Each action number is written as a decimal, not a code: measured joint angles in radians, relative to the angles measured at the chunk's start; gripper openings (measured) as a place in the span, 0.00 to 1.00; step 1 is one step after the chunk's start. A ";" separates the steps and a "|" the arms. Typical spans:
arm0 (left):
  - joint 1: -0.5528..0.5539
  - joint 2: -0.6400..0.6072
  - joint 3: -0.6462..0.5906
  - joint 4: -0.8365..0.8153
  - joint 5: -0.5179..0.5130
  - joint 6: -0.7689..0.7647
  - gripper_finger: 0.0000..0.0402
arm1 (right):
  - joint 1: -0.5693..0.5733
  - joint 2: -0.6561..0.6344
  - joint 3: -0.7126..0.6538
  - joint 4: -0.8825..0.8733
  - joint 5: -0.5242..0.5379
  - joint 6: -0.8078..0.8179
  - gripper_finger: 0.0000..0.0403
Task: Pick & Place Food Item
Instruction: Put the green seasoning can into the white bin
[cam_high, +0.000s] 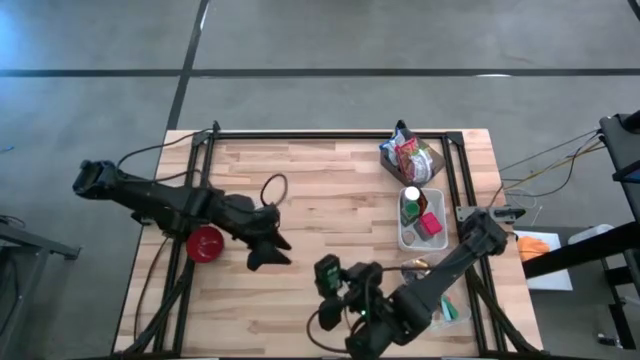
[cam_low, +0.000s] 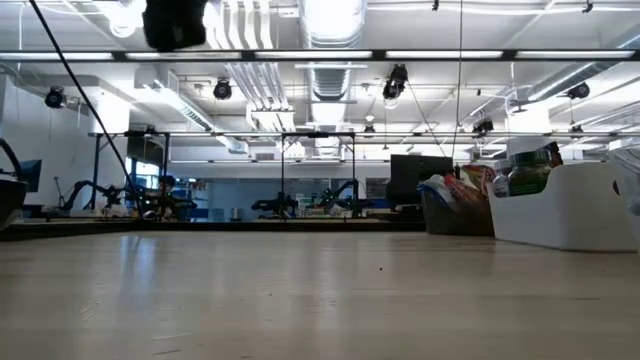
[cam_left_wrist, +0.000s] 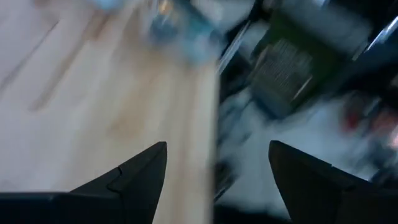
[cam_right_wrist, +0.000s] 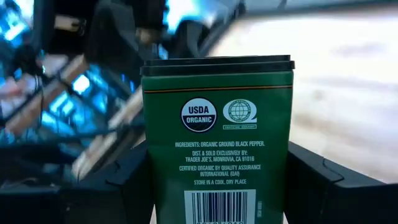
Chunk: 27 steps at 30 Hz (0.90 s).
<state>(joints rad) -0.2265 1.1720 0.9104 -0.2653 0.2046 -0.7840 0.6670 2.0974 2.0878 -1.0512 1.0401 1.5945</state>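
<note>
A dark green tin of ground black pepper (cam_right_wrist: 217, 143) with a black lid sits between the fingers of my right gripper (cam_right_wrist: 217, 186). In the high view this gripper (cam_high: 340, 282) and the tin (cam_high: 327, 270) are over the table's near middle. My left gripper (cam_high: 268, 248) hovers left of centre, open, with nothing between its fingers (cam_left_wrist: 140, 174). A red round thing (cam_high: 205, 243) lies on the table beside the left arm. My right gripper pinches the pepper tin by its two narrow sides (cam_right_wrist: 152, 183) between its two fingers, on the part away from the lid. The lidded end (cam_right_wrist: 217, 65) sticks out past the fingertips. The tin is lifted clear of the table.
A white bin (cam_high: 408, 240) holding a bottle and other small items stands at the right, with a crumpled snack bag (cam_high: 410, 155) behind it. A black cable loop (cam_high: 272, 187) arches up from the left arm. Black frame rails run along the table's far, left and right sides.
</note>
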 joint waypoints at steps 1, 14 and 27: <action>-0.015 0.001 0.000 0.063 -0.036 -0.067 0.70 | -0.002 -0.003 0.008 -0.004 0.032 -0.008 0.62; -0.198 0.002 0.038 0.221 -0.657 -0.076 0.70 | -0.126 -0.004 0.046 0.016 0.111 -0.141 0.62; -0.197 0.002 0.039 0.288 -0.707 -0.020 0.70 | -0.187 -0.002 0.043 0.126 0.053 -0.290 0.62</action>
<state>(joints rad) -0.4240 1.1744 0.9497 0.0223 -0.5026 -0.8040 0.4803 2.0953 2.1307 -0.9253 1.0928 1.3048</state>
